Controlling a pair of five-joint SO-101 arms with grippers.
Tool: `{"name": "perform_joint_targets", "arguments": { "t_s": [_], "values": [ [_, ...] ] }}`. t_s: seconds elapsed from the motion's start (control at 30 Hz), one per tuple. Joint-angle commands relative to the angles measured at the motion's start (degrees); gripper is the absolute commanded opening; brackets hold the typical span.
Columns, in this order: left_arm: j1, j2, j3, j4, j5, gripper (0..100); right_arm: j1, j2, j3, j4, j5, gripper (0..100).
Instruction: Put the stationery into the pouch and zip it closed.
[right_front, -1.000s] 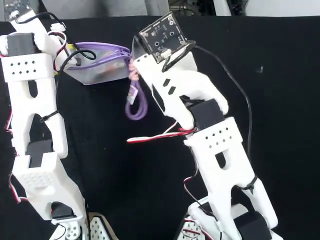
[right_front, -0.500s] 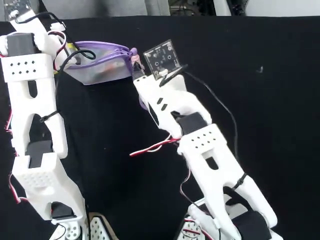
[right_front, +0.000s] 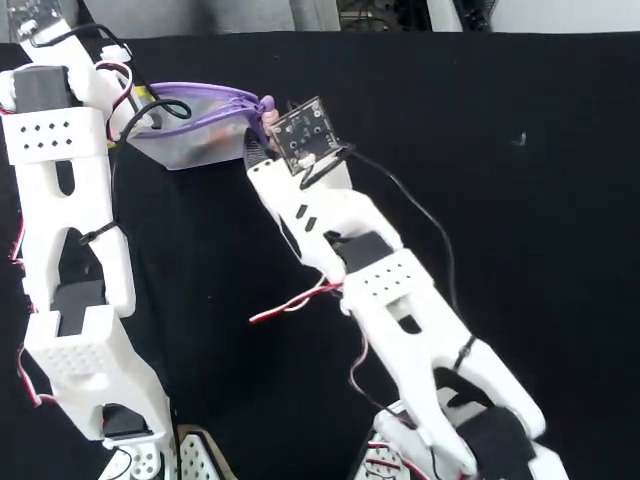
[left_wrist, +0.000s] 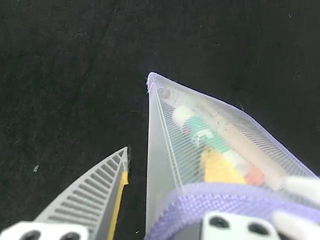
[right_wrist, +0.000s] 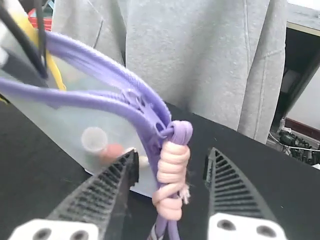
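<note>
Toward 11 o'clock on the table: pouch, stationery inside, long axis 9-to-3, mouth unzipped. Right gripper spread, astride pink zip pull at pouch's 3 o'clock end; closing run judged toward 9 o'clock

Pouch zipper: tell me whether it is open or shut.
Open. In the right wrist view the pouch zipper parts into two purple bands that meet only at the end with the pink coiled pull.
</note>
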Motion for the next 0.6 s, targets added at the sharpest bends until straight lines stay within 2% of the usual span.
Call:
{"name": "perform_joint_targets", "arguments": {
  "t_s": [0.0,0.33,0.57],
  "values": [
    [-0.7,-0.5,0.4,-0.5,0.4,23,0.3,2.9,-1.8,-3.3,0.4,21.3],
    [-0.7,-0.5,0.4,-0.5,0.4,23,1.5,4.5,-2.9,-5.5,0.6,20.9],
    [-0.7,-0.5,0.4,-0.5,0.4,23,1.5,4.5,-2.8,-5.6,5.4,20.8]
  ]
}}
